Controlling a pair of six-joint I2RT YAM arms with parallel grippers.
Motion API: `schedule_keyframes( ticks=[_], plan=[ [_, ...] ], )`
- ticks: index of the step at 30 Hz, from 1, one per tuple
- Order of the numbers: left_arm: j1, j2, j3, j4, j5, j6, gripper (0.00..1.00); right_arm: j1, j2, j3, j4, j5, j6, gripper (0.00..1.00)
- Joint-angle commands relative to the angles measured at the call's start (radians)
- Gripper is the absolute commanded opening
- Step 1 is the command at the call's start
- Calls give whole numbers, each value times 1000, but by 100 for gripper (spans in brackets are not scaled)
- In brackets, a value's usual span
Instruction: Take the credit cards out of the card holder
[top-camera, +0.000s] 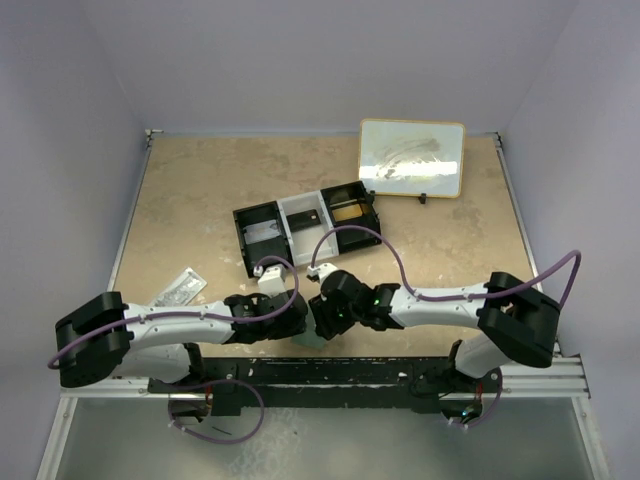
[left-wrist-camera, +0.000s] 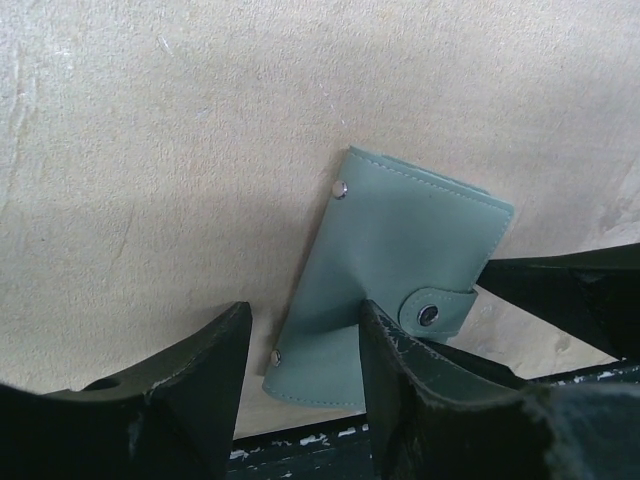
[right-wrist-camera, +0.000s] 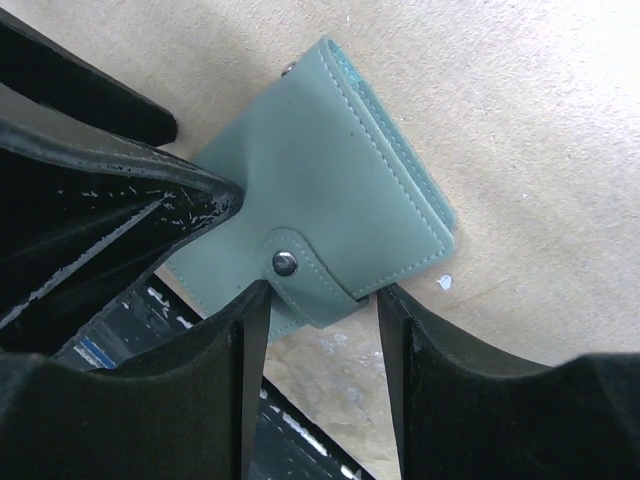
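The card holder (left-wrist-camera: 400, 250) is a grey-green wallet lying folded and snapped shut at the table's near edge. It also shows in the right wrist view (right-wrist-camera: 330, 190) and as a pale patch in the top view (top-camera: 311, 341). My left gripper (left-wrist-camera: 300, 350) is open, with the wallet's near corner between its fingers. One of those fingers (left-wrist-camera: 400, 370) overlaps the wallet. My right gripper (right-wrist-camera: 320, 325) is open, with the snap strap (right-wrist-camera: 300, 270) between its fingertips. In the top view the two grippers (top-camera: 290, 305) (top-camera: 325, 315) meet over the wallet. No credit cards show at the wallet.
A black-and-white three-compartment tray (top-camera: 283, 215) sits mid-table, with a flat tan thing (top-camera: 350, 210) in its right compartment. A clear packet (top-camera: 180, 288) lies at the left. A framed whiteboard (top-camera: 411, 158) stands at the back right. A black rail (top-camera: 350, 375) runs along the near edge.
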Motion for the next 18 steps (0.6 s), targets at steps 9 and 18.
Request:
schedule_keyframes(
  ticks=[9,18],
  plan=[
    [4,25,-25,-7,-36,-24,41,58,-12,89,-104,213,73,56],
    [3,10,-44,32,-40,-35,33,58,-39,61,5,108,56,56]
  ],
)
